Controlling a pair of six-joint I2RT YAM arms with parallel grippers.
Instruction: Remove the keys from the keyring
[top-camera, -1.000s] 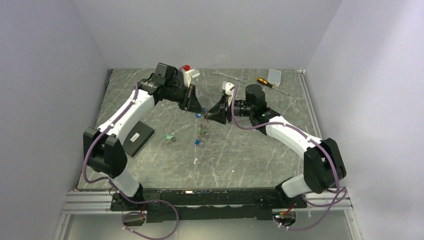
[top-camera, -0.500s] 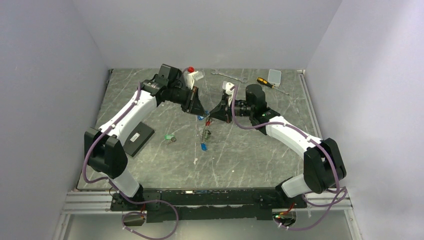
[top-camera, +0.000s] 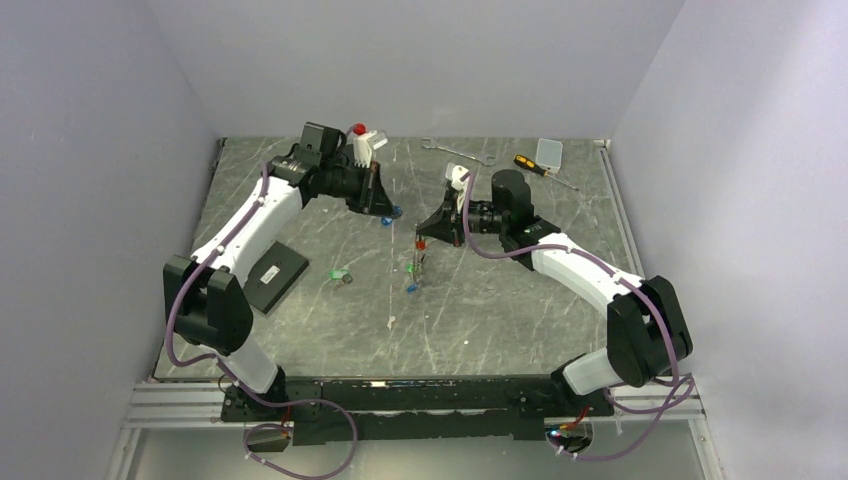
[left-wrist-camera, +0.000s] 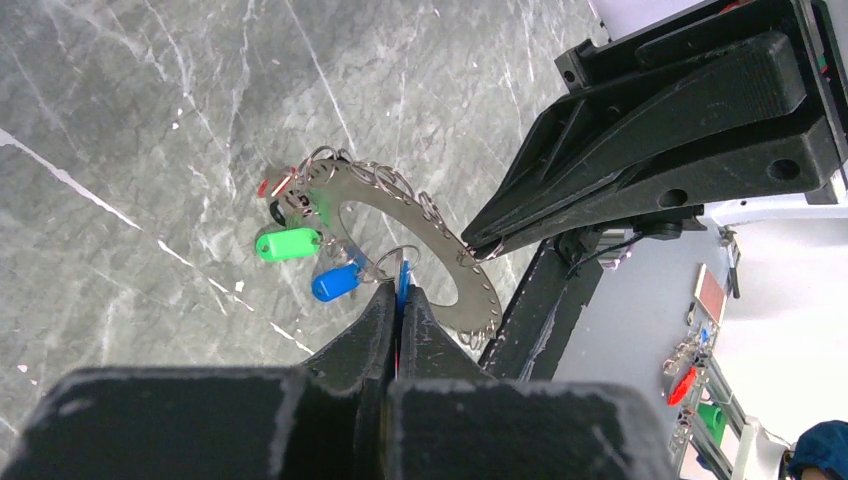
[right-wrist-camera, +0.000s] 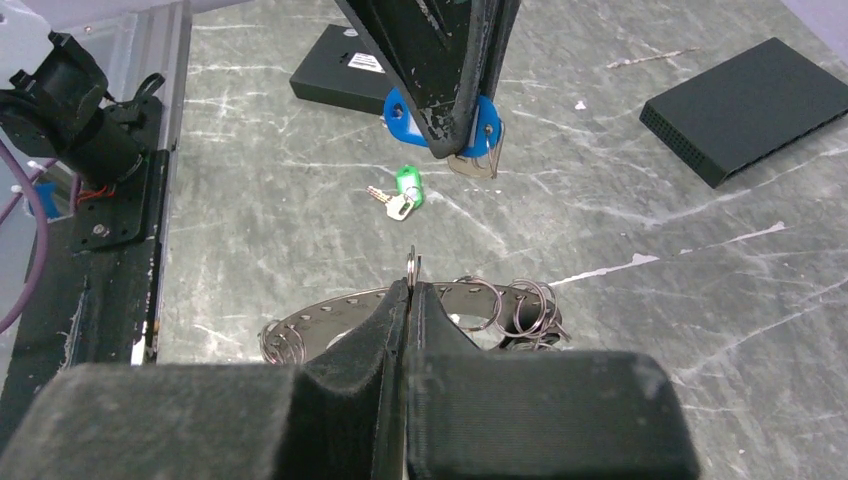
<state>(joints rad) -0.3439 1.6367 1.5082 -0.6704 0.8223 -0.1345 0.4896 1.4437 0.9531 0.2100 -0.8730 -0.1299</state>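
Above the table, the right gripper is clamping the keyring by its rim while the left gripper is pinching a blue-tagged key clear of it (apparently freed). A green-tagged key is lying loose, and other keys are hanging on the ring.

The left gripper clamps a blue key beside the keyring, whose rim the right gripper pinches (green- and blue-tagged keys hang from it).

Arms white, joints blk, cables purple.
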